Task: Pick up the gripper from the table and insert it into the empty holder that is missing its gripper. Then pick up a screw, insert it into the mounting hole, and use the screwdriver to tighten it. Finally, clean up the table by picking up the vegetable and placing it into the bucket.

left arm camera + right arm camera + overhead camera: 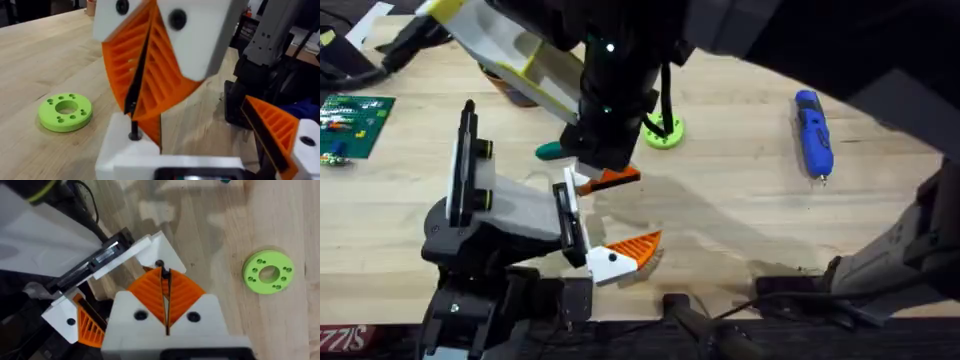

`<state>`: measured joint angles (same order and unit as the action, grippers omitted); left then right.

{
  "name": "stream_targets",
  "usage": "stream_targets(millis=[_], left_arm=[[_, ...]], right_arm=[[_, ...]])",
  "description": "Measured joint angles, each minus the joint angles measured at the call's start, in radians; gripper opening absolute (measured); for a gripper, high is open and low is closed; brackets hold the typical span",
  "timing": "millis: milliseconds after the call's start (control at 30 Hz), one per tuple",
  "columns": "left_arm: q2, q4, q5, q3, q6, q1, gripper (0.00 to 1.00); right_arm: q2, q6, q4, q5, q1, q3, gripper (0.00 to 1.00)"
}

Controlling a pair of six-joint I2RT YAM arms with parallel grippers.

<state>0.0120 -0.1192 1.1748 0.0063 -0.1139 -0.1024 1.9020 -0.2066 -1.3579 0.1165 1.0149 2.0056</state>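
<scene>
My right hand point(163, 275) was clamped tight on a screw point(134, 131), tip down over the holder's point(510, 215) white block. I held it upright so it would meet the mounting hole squarely. The gripper point(151, 132) looked already seated there, just beside the screw. The screwdriver point(812, 135) lay well away from the holder, waiting.
</scene>
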Motion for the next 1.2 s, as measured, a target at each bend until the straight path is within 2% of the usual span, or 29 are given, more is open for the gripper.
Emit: stream_targets(millis=[1200], left_arm=[[0.000, 0.000, 0.000, 0.000, 0.001, 0.000, 0.986]], right_arm=[[-0.001, 0.005, -0.019, -0.007, 0.000, 0.023, 0.004]])
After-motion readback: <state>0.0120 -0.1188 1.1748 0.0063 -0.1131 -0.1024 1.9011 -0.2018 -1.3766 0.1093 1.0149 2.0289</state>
